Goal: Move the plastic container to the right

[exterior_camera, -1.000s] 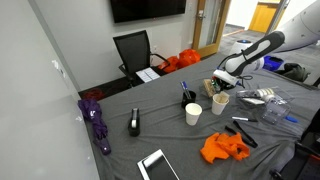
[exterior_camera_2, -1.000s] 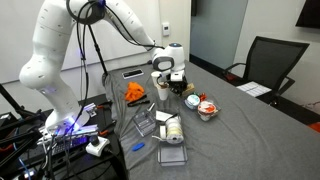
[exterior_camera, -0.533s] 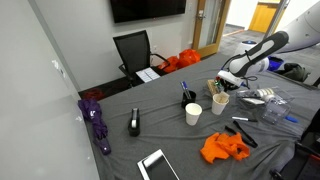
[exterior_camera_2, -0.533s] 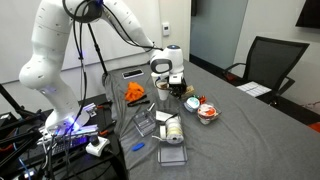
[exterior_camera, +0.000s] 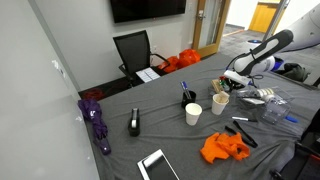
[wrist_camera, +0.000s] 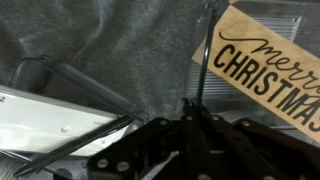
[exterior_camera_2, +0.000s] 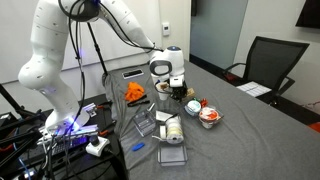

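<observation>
Round, shallow plastic container, glossy red and white, sits on the grey cloth table near the gripper, whose dark fingers look pressed together, holding something thin

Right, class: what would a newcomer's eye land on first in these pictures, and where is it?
The big white robot arm looming over the cluttered end of the grey table. Then the bright orange cloth by the table's near edge, and the Merry Christmas sign at upper right in the wrist view.
</observation>
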`<state>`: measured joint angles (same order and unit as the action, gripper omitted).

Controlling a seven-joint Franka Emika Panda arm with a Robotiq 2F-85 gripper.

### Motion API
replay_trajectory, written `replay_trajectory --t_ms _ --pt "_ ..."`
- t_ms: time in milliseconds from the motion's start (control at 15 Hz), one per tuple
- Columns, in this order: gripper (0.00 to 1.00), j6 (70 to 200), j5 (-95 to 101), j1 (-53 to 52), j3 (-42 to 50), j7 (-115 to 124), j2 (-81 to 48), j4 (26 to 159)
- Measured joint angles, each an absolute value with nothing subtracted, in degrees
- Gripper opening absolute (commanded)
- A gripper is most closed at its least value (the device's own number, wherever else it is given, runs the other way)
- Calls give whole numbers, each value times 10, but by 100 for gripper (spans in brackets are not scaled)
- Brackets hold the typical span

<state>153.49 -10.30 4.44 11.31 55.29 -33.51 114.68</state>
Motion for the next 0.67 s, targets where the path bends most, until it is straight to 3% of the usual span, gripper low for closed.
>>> replay_trajectory --t_ms 67,667 --pt "31 1535 -103 44 115 547 -334 1149" --pt "92 1580 -116 44 115 513 -308 1164"
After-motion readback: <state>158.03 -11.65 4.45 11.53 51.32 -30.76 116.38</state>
